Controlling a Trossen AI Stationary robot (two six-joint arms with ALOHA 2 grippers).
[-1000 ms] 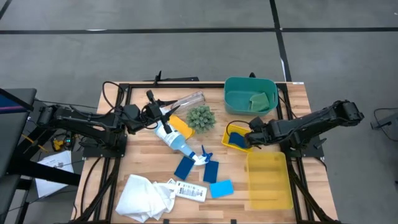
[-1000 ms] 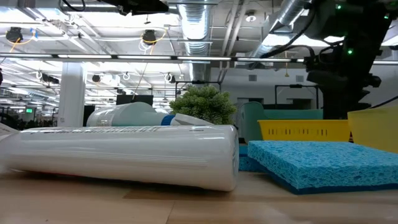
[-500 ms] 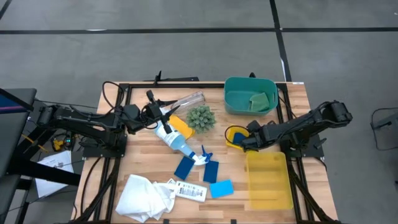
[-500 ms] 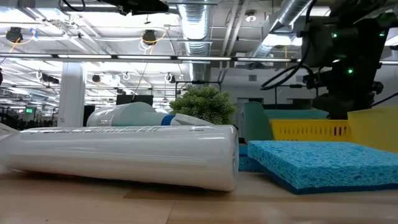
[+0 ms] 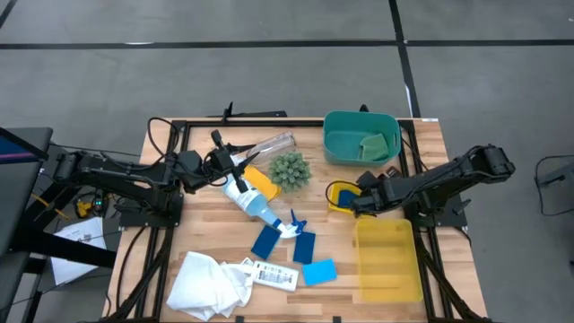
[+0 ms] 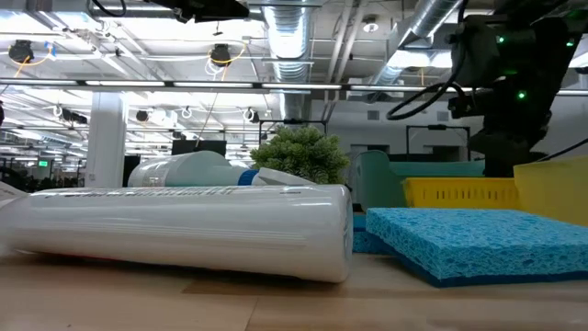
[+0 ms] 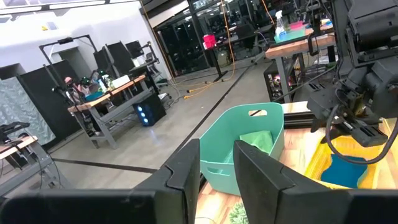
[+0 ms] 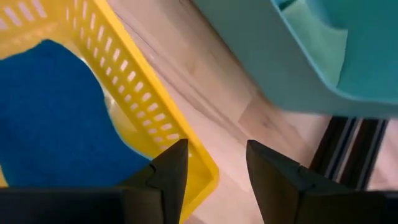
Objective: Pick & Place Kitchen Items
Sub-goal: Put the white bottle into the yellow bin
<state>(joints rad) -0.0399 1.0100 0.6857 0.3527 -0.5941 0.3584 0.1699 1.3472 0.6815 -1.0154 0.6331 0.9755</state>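
Blue sponges (image 5: 265, 240) (image 5: 305, 247) (image 5: 319, 271) lie flat near the table's middle. Beside them a clear spray bottle (image 5: 256, 206) lies on its side, with a yellow sponge (image 5: 260, 182) and a clear cup (image 5: 269, 145) on its side farther back. A white cloth (image 5: 208, 283) is heaped at the near left. My left gripper (image 5: 240, 164) (image 7: 217, 171) hovers level above the bottle, open, nothing between its fingers. My right gripper (image 5: 352, 205) (image 8: 214, 165) slants down over the rim of a small yellow basket (image 8: 143, 106) that holds a blue sponge (image 8: 50, 118). It is open and touches nothing.
A teal bin (image 5: 360, 136) holding a green sponge (image 5: 375, 144) stands at the far right. A larger yellow bin (image 5: 387, 260) sits at the near right. A spiky green plant ball (image 5: 290, 170) sits mid-table. A white labelled tube (image 5: 273, 275) lies next to the cloth.
My right gripper has shifted slightly over the small yellow basket, rolling its wrist as it went. Its fingers have stayed apart. The left arm has kept still.
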